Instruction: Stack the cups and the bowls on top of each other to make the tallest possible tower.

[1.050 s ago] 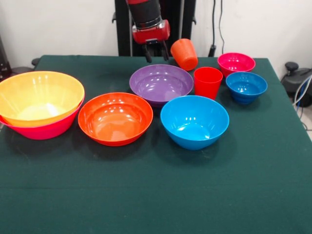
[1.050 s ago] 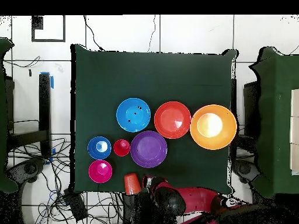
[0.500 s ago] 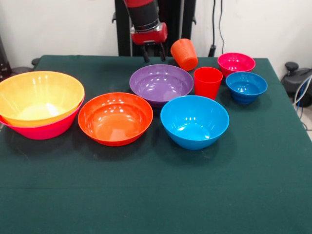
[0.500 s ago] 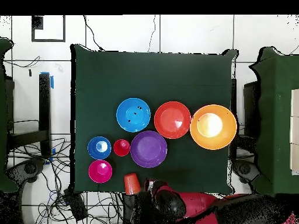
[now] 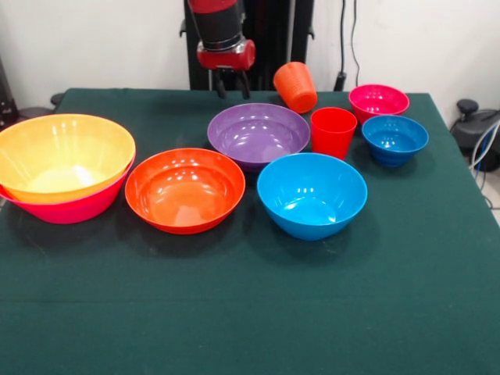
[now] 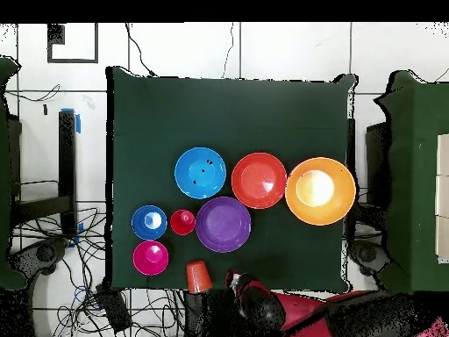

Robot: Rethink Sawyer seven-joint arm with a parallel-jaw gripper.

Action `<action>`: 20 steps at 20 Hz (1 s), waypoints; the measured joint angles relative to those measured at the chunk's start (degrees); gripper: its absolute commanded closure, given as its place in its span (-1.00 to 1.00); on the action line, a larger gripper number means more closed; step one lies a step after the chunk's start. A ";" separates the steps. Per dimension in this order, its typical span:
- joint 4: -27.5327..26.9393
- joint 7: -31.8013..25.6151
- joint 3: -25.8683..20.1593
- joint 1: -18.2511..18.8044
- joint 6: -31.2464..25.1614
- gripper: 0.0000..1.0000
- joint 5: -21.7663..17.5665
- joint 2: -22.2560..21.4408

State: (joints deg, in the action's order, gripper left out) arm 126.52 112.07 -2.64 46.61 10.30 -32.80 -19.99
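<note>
One tower begun at the table's side, yellow-orange bowl nested in pink for a wide base; remaining bowls and cups loose; gripper hung parted, empty, behind purple bowl

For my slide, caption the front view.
Sawyer gripper hovers empty behind glossy purple plastic bowl, beside tipped orange plastic cup.

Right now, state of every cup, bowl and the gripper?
Orange cup: tipped on its side, at the table's edge.
Red cup: upright, empty.
Yellow bowl: nested in the pink bowl.
Red-orange bowl: upright, empty.
Purple bowl: upright, empty.
Blue bowl: upright, empty.
Small blue bowl: upright, empty.
Magenta bowl: upright, empty.
Gripper: fingers open, holding nothing, above the table's edge.
</note>
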 measured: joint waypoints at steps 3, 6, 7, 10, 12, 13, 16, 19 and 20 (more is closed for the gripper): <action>0.27 0.04 0.26 1.25 -0.50 -1.00 1.72 -1.79; 0.91 0.04 0.26 2.49 -2.07 -1.00 3.04 -4.29; 1.25 0.04 0.27 2.95 -2.95 -1.00 3.56 -5.42; 2.15 0.04 0.26 4.14 -5.49 -1.00 4.92 -8.53; 2.58 0.04 0.23 4.90 -7.68 -1.00 6.10 -10.62; 2.67 0.04 0.21 5.12 -8.44 -1.00 6.51 -11.28; 2.77 0.04 0.16 5.56 -10.50 -1.00 7.89 -13.00; 2.77 0.04 0.10 5.77 -11.57 -1.00 8.81 -13.77; 2.78 0.04 0.04 5.86 -11.90 -1.00 9.20 -13.94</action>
State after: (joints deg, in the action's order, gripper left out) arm 129.30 112.11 -2.60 52.47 -1.59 -23.60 -33.93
